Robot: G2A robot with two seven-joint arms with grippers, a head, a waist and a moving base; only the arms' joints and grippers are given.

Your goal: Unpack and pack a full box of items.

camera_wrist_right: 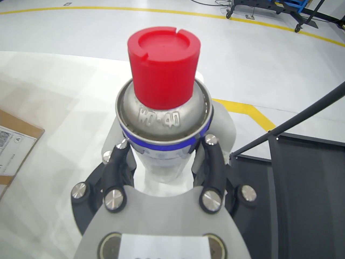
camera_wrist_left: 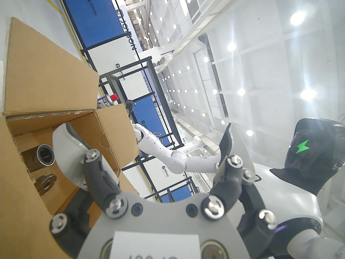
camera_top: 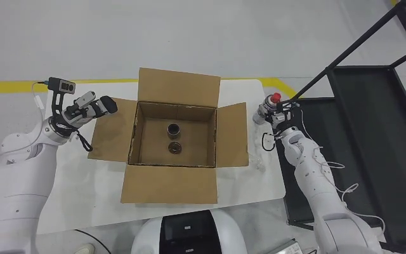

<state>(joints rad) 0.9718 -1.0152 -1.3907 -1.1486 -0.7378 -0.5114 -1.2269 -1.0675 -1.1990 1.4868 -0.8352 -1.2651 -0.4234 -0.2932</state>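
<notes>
Right wrist view: right gripper (camera_wrist_right: 164, 141) clamps a red-capped spray can (camera_wrist_right: 163, 76) between its 2 fingers (camera_wrist_right: 225, 125); left wrist view: left gripper (camera_wrist_left: 145, 136) gapes wide beside the cardboard box (camera_wrist_left: 40, 76).

Raised lettering marked the spray can (camera_wrist_right: 159, 119), centre; a finely printed label (camera_wrist_right: 12, 146) sat on the box flap (camera_wrist_right: 29, 129), lower left; blue shelving, upper right, held cardboard boxes.
</notes>
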